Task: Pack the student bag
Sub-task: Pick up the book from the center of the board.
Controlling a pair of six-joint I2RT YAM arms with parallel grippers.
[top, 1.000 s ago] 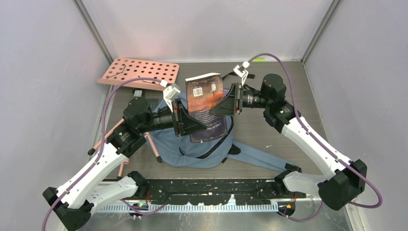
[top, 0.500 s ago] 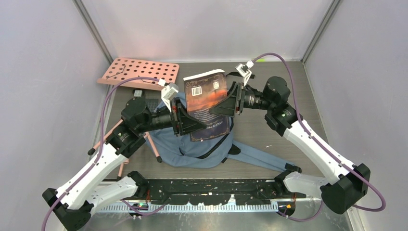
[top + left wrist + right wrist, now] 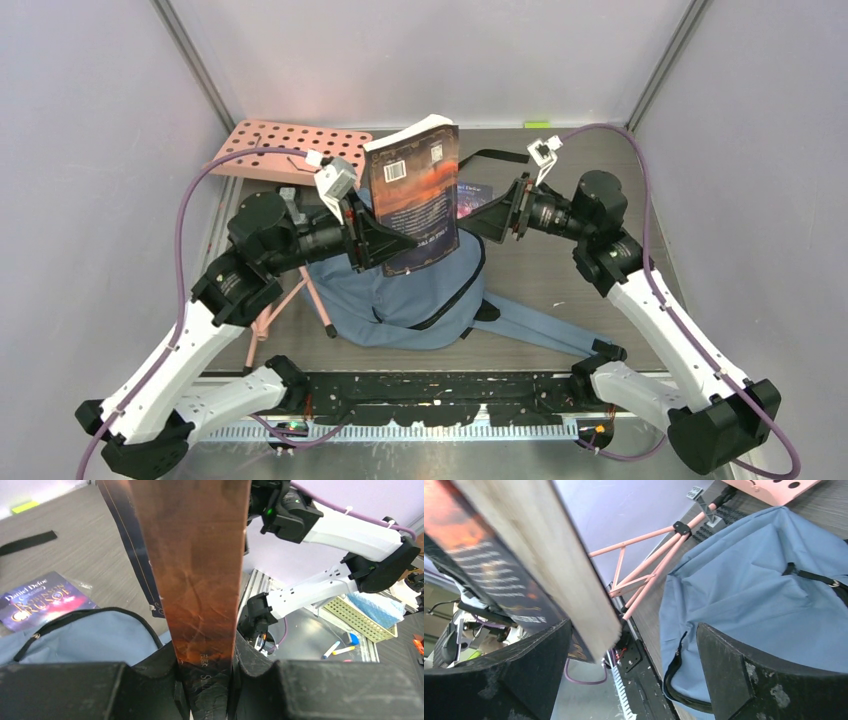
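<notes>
The student bag [image 3: 400, 300] is a blue-grey backpack lying flat in the middle of the table, with its black zipper edge showing [image 3: 674, 675]. My left gripper [image 3: 365, 235] is shut on the lower spine of a thick book [image 3: 415, 195] with an orange and dark cover. It holds the book upright above the bag. In the left wrist view the spine [image 3: 200, 580] runs up from between the fingers of the left gripper [image 3: 205, 655]. My right gripper [image 3: 497, 213] stands open just right of the book, apart from it. The book's page edge [image 3: 539, 555] passes its left finger [image 3: 534, 665].
A second book, titled Robinson Crusoe [image 3: 472, 193], lies on the table behind the bag [image 3: 85, 635]. A pink perforated board [image 3: 290, 150] rests at the back left. A pink tubular stand [image 3: 300, 290] lies left of the bag. A black strap [image 3: 495, 155] lies at the back.
The left gripper has raised the book and swung it left, more upright. The right gripper has drawn back to the right, away from the book's edge.
</notes>
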